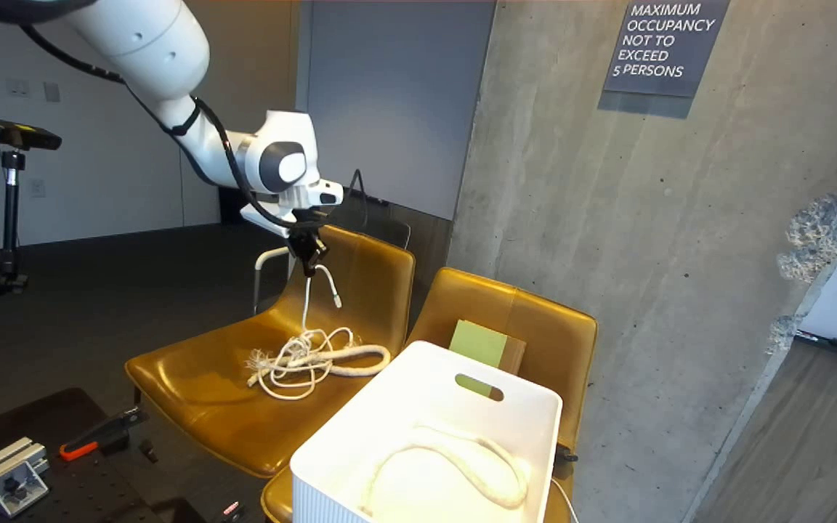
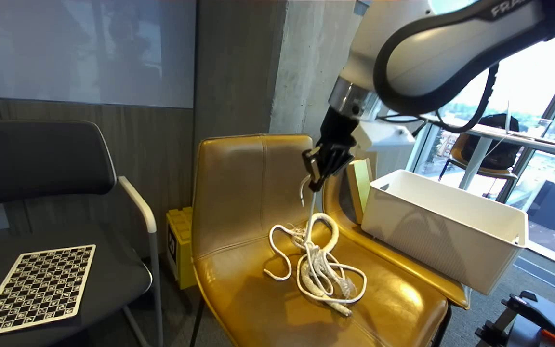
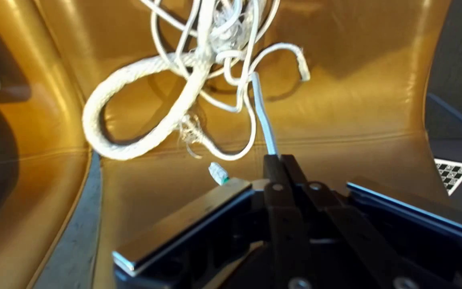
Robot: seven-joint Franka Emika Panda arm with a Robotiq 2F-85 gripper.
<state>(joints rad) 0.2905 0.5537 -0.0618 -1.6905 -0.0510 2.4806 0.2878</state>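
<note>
My gripper (image 3: 280, 158) is shut on a thin white cord (image 3: 266, 120), which runs taut from the fingertips down to a tangle. In both exterior views the gripper (image 1: 309, 272) hangs above a tan leather chair (image 2: 239, 193), and a short free end of cord (image 1: 336, 298) droops beside it. On the seat lies the tangle of thin white cords (image 2: 323, 274). A thick cream rope (image 3: 92, 110) lies among them, bent into a loop, with frayed fibres (image 3: 191, 130) close by. A pale tip with a green edge (image 3: 218, 172) shows left of the fingers in the wrist view.
A white bin (image 2: 436, 236) stands beside the chair, with a pale rope (image 1: 509, 494) inside. Behind it, a green-and-brown block (image 1: 480, 345) leans on another tan chair (image 1: 549, 319). A dark chair (image 2: 32, 164) bears a checkered board (image 2: 36, 286). A yellow box (image 2: 186, 260) sits between chairs.
</note>
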